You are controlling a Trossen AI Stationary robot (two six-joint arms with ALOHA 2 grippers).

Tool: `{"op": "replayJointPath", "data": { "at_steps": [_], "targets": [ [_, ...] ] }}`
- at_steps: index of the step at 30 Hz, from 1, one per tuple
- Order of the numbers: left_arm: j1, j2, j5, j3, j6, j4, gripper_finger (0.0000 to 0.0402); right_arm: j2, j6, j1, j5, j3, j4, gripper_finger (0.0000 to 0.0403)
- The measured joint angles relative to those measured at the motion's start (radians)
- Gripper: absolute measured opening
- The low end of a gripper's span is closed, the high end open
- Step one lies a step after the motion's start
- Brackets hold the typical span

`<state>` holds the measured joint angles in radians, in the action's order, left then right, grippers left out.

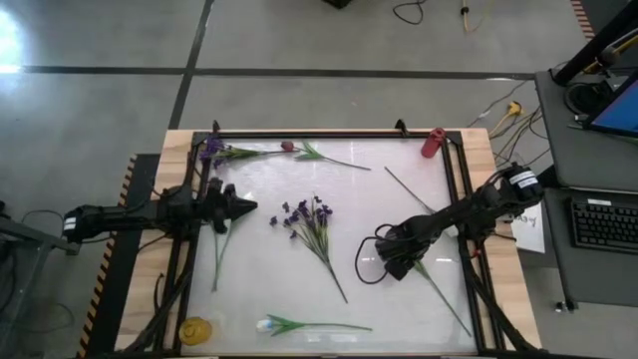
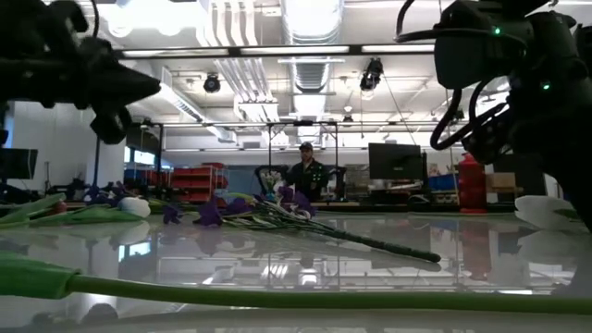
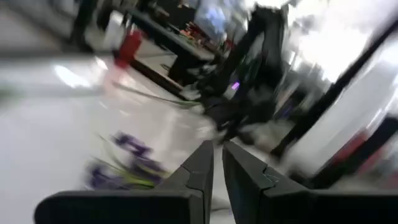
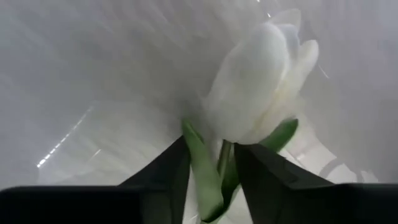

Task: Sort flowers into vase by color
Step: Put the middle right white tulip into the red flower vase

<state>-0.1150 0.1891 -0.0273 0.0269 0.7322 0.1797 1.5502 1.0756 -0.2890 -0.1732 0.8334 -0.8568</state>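
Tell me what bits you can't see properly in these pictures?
- High view: the white tulip bud is hidden under the right gripper.
- Right wrist view: its stem is cut off at the bottom edge.
- Left wrist view: the purple flowers are blurred.
- Low view: the person is too small.

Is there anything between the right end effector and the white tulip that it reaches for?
Nothing visible. In the right wrist view the white tulip sits just ahead of the right end effector, and its green stem and a leaf already lie between the two fingers. No other flower is in that gap.
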Motion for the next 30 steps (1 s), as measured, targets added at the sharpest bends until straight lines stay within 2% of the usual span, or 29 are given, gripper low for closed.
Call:
{"op": "replayJointPath", "data": {
  "at_steps": [2, 4, 8, 13, 16, 18, 22, 26, 30],
  "targets": [
    [0.0, -0.001, 0.0, 0.0, 0.197, 0.015, 0.0025, -0.002, 0.002, 0.001, 0.004, -0.001, 0.007, 0.0083],
    [0.0, -0.001, 0.019, 0.0, 0.28, 0.02, 0.0025, 0.0, 0.002, 0.001, 0.002, -0.002, 0.015, 0.006],
    [0.0, -0.001, 0.042, 0.0, 0.301, 0.034, 0.0025, -0.006, -0.003, 0.001, 0.003, -0.003, 0.027, 0.0019],
    [0.0, 0.0, 0.042, 0.0, 0.298, 0.04, 0.0025, -0.061, 0.015, 0.007, 0.064, 0.04, 0.032, 0.0011],
    [0.0, 0.001, 0.042, 0.0, 0.286, 0.042, 0.0025, -0.129, 0.023, 0.028, 0.146, 0.103, 0.025, 0.0011],
    [0.0, 0.0, 0.043, 0.0, 0.28, 0.049, 0.0025, -0.178, 0.013, 0.058, 0.249, 0.147, 0.016, 0.001],
    [0.0, -0.001, 0.043, 0.0, 0.246, 0.085, 0.0025, -0.285, -0.088, 0.137, 0.576, 0.253, -0.011, 0.001],
    [0.0, -0.001, 0.043, 0.0, 0.24, 0.156, 0.0025, -0.377, -0.272, 0.263, 0.864, 0.354, -0.015, 0.001],
    [0.0, -0.001, 0.043, 0.0, 0.168, 0.175, 0.0025, -0.453, -0.489, 0.401, 1.083, 0.443, 0.039, 0.0009]
  ]
}}
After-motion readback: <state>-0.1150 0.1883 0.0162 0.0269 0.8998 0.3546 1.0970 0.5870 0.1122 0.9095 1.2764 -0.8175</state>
